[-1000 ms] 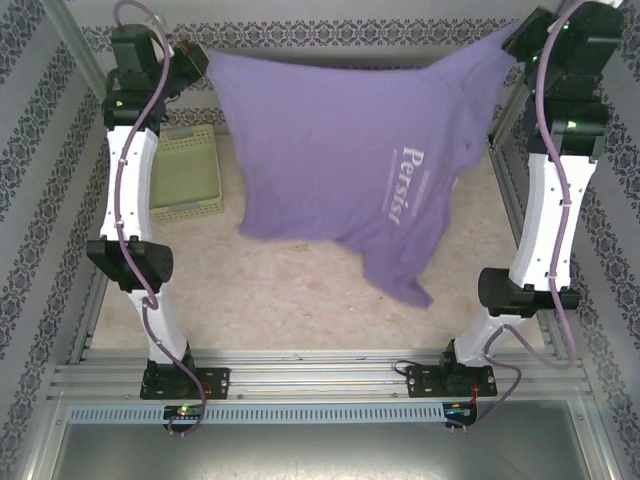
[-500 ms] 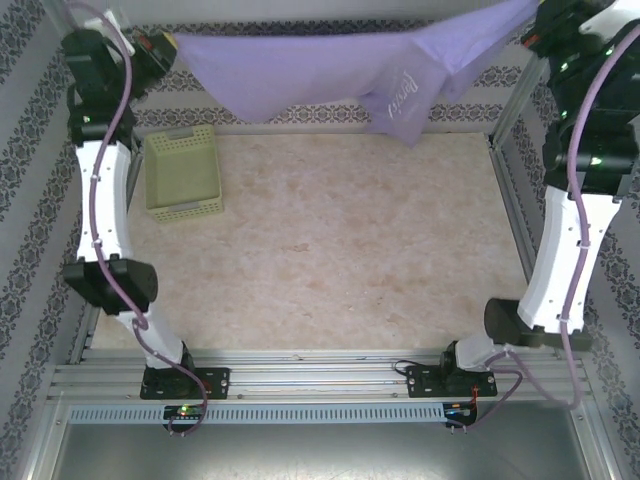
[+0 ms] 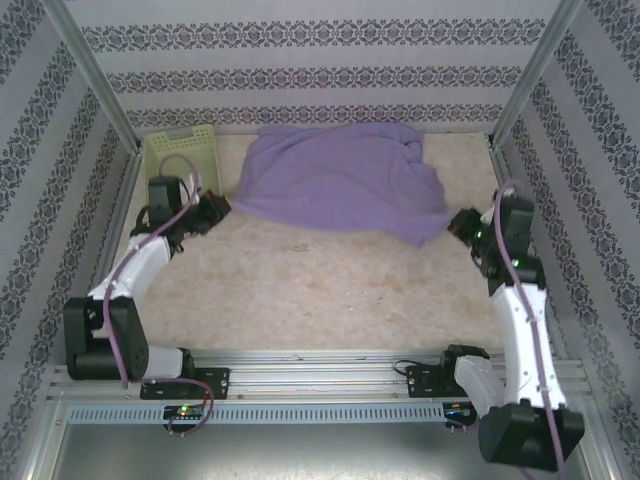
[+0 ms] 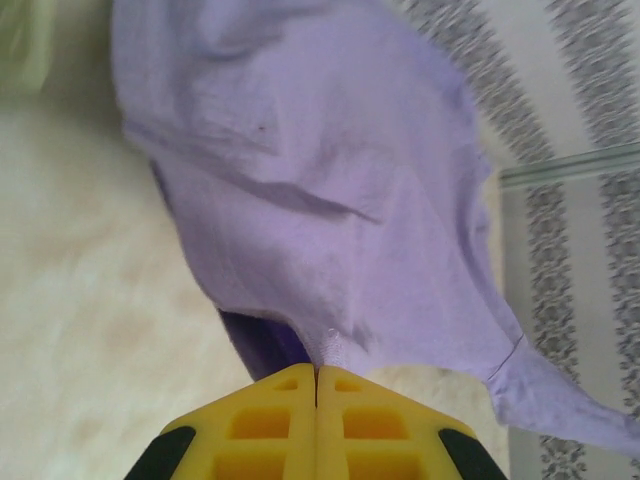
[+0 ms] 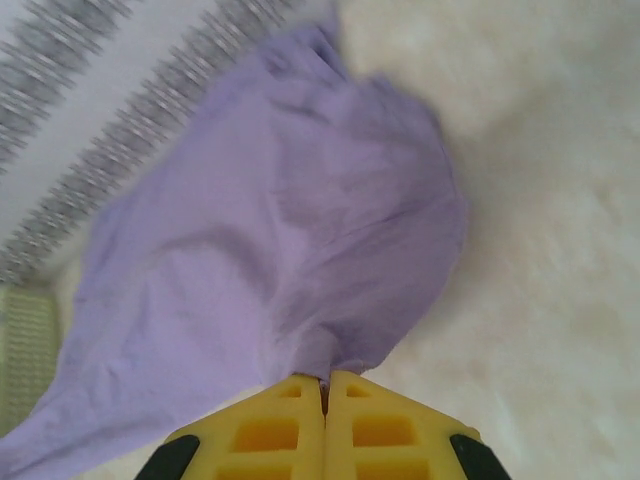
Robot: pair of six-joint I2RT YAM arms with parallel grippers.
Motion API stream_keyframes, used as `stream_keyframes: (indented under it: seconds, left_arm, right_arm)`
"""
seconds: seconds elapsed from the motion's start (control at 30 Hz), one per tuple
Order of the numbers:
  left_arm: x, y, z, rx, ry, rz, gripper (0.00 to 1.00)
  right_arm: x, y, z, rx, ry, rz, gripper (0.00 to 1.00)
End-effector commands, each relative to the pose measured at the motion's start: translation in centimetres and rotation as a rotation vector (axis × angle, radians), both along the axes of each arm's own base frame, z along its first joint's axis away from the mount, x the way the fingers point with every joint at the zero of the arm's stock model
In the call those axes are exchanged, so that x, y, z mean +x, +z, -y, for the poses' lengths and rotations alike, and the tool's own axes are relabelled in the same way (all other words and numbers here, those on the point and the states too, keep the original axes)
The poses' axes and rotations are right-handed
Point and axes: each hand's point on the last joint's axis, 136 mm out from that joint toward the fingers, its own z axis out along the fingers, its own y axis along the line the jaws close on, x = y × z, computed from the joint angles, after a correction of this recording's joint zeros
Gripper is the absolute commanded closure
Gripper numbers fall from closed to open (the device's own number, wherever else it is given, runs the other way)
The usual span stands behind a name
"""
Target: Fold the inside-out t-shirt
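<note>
The lavender inside-out t-shirt (image 3: 340,180) lies rumpled across the far half of the table, its lettering hidden. My left gripper (image 3: 222,207) is well above the table at the shirt's left edge, shut on a pinch of the cloth; in the left wrist view the yellow fingertips (image 4: 316,372) meet on the t-shirt (image 4: 330,190). My right gripper (image 3: 455,222) is well above the table at the shirt's right corner, shut on the fabric as well. In the right wrist view the cloth (image 5: 270,230) bunches into my right gripper (image 5: 325,378).
A pale green basket (image 3: 178,152) stands in the far left corner, right behind the left arm. Patterned walls and metal posts close in the back and sides. Bare table (image 3: 330,290) stretches between the shirt and the arm bases.
Both arms have come down from high at the back to nearer the table. The shirt, stretched in the air before, now rests on the table with both grips kept.
</note>
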Motion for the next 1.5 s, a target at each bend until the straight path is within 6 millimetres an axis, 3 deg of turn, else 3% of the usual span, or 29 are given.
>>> stream_keyframes:
  seconds: [0.0,0.13,0.33,0.53,0.67,0.8,1.0,1.17,1.27,1.37,1.47]
  left_arm:
    - [-4.1,-4.2,-1.2,0.028,0.089,-0.139,1.0]
    - [-7.0,-6.2,-0.4,-0.031,0.092,-0.179,1.0]
    - [-10.2,-6.6,-1.1,0.013,0.13,-0.185,1.0]
    - [-12.4,-6.5,-1.2,0.021,0.15,-0.172,1.0]
    - [-13.4,-6.1,-1.7,0.037,0.181,-0.152,1.0]
    - [-14.7,-6.2,-2.3,0.041,0.237,-0.157,1.0]
    - [-16.1,-7.5,-1.5,-0.159,0.336,-0.162,1.0]
    - [-17.1,-5.0,-2.9,-0.045,0.36,-0.092,1.0]
    - [-17.5,-4.6,-2.9,-0.023,0.349,-0.1,1.0]
    - [-17.5,-5.3,-2.4,-0.053,0.337,-0.114,1.0]
    - [-17.4,-5.5,-2.2,-0.068,0.329,-0.111,1.0]
  right_arm:
    - [-3.0,-4.3,-0.6,0.117,-0.044,-0.09,1.0]
    - [-5.8,-7.4,-1.0,0.194,-0.089,-0.136,1.0]
    - [-10.1,-9.6,-0.5,0.178,-0.183,-0.201,1.0]
    - [-13.8,-7.1,1.8,0.044,-0.315,-0.156,1.0]
    - [-14.9,-5.1,2.5,0.011,-0.367,-0.115,1.0]
    - [-16.2,-4.9,3.2,0.001,-0.428,-0.121,1.0]
    - [-18.7,-4.1,2.8,0.088,-0.515,-0.067,1.0]
    - [-20.8,-1.2,4.1,0.001,-0.576,-0.029,1.0]
    - [-21.8,0.4,4.9,-0.059,-0.606,-0.002,1.0]
    - [-21.8,0.0,4.7,-0.058,-0.589,-0.011,1.0]
    - [-21.2,-1.8,4.1,-0.027,-0.56,-0.045,1.0]
